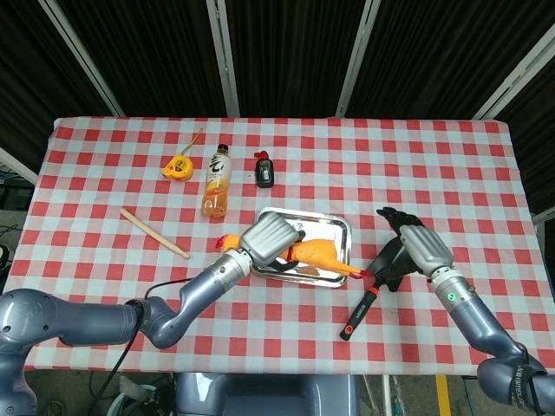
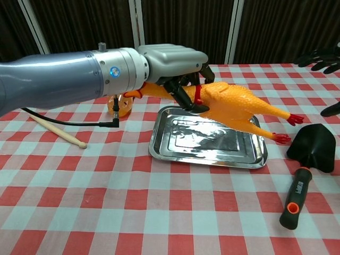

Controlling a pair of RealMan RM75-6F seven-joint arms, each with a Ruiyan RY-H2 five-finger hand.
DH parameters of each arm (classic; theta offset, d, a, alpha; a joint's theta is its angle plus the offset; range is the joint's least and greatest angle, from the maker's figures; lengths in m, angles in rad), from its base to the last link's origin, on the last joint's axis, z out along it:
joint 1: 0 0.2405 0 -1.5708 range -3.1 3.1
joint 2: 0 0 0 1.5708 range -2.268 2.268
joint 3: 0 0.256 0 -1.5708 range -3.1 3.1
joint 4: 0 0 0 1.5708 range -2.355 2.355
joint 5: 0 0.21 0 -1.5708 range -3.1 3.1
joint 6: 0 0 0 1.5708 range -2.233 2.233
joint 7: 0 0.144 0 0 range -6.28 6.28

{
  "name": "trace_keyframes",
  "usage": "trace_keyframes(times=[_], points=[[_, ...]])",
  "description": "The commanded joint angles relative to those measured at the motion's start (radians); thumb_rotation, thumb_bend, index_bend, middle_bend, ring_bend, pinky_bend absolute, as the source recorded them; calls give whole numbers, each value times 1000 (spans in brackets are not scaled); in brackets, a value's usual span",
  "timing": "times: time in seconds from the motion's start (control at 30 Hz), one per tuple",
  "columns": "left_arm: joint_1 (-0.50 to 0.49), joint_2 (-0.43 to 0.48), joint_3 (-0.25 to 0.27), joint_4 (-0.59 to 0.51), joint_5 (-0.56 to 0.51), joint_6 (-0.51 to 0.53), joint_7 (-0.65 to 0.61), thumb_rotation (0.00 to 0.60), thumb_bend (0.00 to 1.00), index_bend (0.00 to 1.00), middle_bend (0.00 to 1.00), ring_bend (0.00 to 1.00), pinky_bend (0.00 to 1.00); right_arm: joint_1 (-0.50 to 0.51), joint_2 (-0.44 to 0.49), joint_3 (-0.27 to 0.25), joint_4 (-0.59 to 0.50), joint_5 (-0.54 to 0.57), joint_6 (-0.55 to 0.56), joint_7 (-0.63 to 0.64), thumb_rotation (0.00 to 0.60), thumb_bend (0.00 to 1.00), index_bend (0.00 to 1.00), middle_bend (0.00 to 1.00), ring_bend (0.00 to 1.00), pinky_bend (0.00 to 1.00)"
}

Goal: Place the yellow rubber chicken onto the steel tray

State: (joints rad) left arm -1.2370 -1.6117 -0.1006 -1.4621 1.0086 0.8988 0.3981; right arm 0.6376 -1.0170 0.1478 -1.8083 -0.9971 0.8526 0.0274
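Inspector: Yellow rubber chicken (image 2: 228, 103) is gripped at the neck by the left hand (image 2: 172, 61), fingers wrapped around it; the body hangs out past the fingers, just above the steel tray (image 2: 175, 151), legs trailing beyond the tray's right edge.

Clerk: Why the neck?

Inspector: In my judgement it is the narrowest part, so the body can be lowered flat.

Clerk: And the right hand (image 1: 419, 245)?

Inspector: Empty, fingers spread, well apart from the chicken, above the black trowel (image 2: 313, 156).
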Motion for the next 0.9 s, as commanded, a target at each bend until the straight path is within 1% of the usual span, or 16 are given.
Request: trace_keyframes(times=[0.03, 0.1, 0.13, 0.17, 0.27, 0.4, 0.5, 0.57, 0.67, 0.7, 0.77, 0.83, 0.9], points=[[69, -73, 23, 131, 109, 17, -147, 600, 641, 581, 690, 625, 663, -25, 11, 3, 4, -6, 23, 24, 600, 47, 0, 0, 0, 48], [87, -107, 23, 191, 134, 19, -208, 600, 629, 576, 685, 620, 640, -35, 13, 5, 9, -10, 28, 41, 600, 48, 0, 0, 0, 48], [98, -136, 22, 243, 153, 19, -252, 600, 622, 572, 682, 616, 624, -41, 13, 7, 14, -16, 31, 54, 600, 48, 0, 0, 0, 48], [102, -150, 21, 268, 162, 18, -272, 600, 616, 569, 680, 612, 613, -44, 12, 8, 17, -20, 33, 60, 600, 48, 0, 0, 0, 48], [114, -225, 12, 397, 190, -3, -360, 600, 602, 567, 676, 606, 592, -60, 2, 13, 34, -37, 50, 82, 600, 48, 0, 0, 0, 48], [109, -287, -12, 494, 190, -54, -419, 600, 577, 564, 668, 596, 556, -73, -5, 19, 40, -47, 70, 93, 600, 47, 0, 0, 0, 48], [104, -325, -30, 550, 195, -76, -436, 600, 516, 535, 631, 558, 511, -83, -4, 25, 38, -51, 87, 97, 600, 47, 0, 0, 0, 48], [102, -343, -35, 577, 202, -89, -442, 600, 449, 476, 565, 495, 461, -88, -4, 26, 37, -55, 90, 100, 600, 47, 0, 0, 0, 48], [104, -360, -37, 595, 208, -119, -446, 600, 270, 278, 329, 284, 322, -94, -5, 27, 41, -59, 88, 108, 600, 48, 0, 0, 0, 48], [104, -361, -38, 595, 210, -123, -446, 600, 238, 228, 276, 239, 288, -95, -6, 28, 42, -60, 88, 110, 600, 48, 0, 0, 0, 48], [108, -363, -43, 592, 213, -125, -441, 600, 157, 77, 140, 115, 178, -98, -7, 30, 47, -62, 87, 117, 600, 48, 0, 0, 0, 48], [113, -362, -49, 586, 217, -119, -432, 600, 123, 13, 65, 44, 117, -101, -7, 33, 49, -66, 87, 126, 600, 48, 0, 0, 0, 48], [121, -356, -59, 576, 221, -100, -419, 600, 110, 0, 17, 4, 80, -105, -7, 33, 51, -73, 86, 130, 600, 48, 0, 0, 0, 48]])
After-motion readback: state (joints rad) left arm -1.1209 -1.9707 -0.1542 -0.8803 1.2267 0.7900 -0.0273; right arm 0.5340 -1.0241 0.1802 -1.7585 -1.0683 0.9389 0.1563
